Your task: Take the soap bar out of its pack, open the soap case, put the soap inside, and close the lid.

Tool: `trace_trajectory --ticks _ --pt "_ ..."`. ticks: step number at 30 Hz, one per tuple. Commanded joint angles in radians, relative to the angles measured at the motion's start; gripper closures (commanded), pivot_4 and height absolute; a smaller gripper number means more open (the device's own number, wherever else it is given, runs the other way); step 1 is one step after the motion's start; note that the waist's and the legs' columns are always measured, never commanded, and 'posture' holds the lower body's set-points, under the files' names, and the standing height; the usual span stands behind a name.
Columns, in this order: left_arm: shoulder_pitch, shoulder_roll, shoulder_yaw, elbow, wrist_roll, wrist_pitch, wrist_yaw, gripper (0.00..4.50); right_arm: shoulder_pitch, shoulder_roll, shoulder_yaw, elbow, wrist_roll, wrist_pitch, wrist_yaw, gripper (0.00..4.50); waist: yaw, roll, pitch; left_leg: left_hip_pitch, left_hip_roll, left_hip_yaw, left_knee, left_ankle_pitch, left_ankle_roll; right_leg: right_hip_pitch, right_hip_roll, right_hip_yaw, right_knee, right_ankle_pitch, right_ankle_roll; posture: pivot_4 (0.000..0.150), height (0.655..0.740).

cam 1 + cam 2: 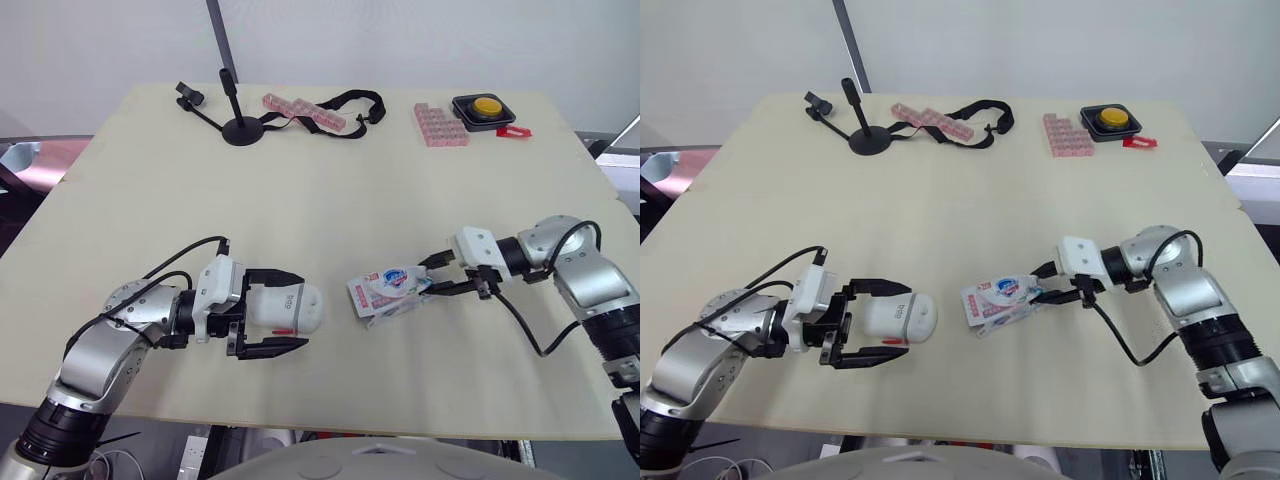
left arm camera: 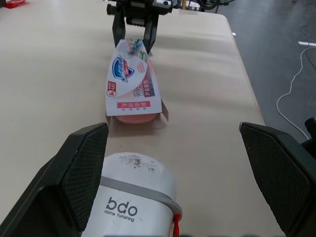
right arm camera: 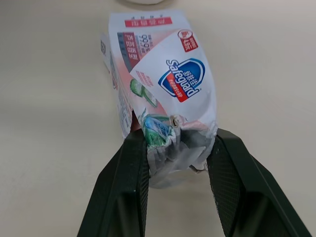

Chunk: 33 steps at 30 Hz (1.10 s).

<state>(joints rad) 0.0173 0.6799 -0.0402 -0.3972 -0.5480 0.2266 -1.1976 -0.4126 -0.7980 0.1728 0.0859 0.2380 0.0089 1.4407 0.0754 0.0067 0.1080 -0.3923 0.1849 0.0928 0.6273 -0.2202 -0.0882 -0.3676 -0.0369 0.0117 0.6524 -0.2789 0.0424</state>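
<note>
The white soap case [image 1: 285,308] lies closed on the table at the front left, marked "bdo" in the left wrist view [image 2: 131,197]. My left gripper [image 1: 300,310] stands open around it, one finger close beside it and the other well apart. To its right lies the white, blue-logo soap pack [image 1: 388,290]. My right gripper [image 3: 178,140] is shut on the pack's crumpled end. The pack's other end faces the case and gapes open, with the pink soap bar [image 2: 136,118] showing inside.
At the back of the table [image 1: 330,190] stand a black stand [image 1: 240,130], a black strap [image 1: 350,100], two pink box rows [image 1: 303,110] [image 1: 440,125], a yellow button box [image 1: 483,108] and a small red piece [image 1: 513,131]. The table's front edge runs just below both arms.
</note>
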Motion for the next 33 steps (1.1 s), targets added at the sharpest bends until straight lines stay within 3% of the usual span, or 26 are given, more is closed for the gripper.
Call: trace_trajectory --ticks 1,12,21,33 --pt "0.007 0.004 0.019 0.007 0.002 -0.021 0.002 0.0 0.023 -0.044 -0.076 -0.063 0.042 0.027 -0.016 2.79 0.001 0.0 0.0 0.0 0.0 0.0 0.0 0.0 0.0 0.0 0.0 0.0 0.0 0.0 0.0 0.15 0.74" --pt "0.005 0.014 0.019 0.022 0.003 -0.023 -0.009 0.0 0.068 -0.107 -0.114 -0.145 0.039 0.069 -0.044 2.79 0.0 0.0 0.0 0.001 0.0 0.0 0.0 0.0 0.0 0.0 0.0 0.001 -0.001 0.0 0.0 0.15 0.74" --pt "0.008 0.033 0.024 0.028 0.002 -0.035 -0.031 0.0 0.093 -0.17 -0.18 -0.081 0.056 0.013 -0.014 2.79 0.001 0.0 0.0 0.001 0.0 0.0 0.0 0.0 0.0 0.0 0.0 0.001 -0.001 0.0 0.0 0.15 0.74" --pt "0.011 0.043 0.142 0.143 -0.032 -0.114 -0.097 0.0 0.178 -0.227 -0.415 0.136 0.159 -0.036 0.009 2.79 0.001 0.0 0.0 0.0 0.0 0.0 0.0 0.0 0.0 0.001 0.0 0.001 -0.002 0.0 0.0 0.15 0.74"
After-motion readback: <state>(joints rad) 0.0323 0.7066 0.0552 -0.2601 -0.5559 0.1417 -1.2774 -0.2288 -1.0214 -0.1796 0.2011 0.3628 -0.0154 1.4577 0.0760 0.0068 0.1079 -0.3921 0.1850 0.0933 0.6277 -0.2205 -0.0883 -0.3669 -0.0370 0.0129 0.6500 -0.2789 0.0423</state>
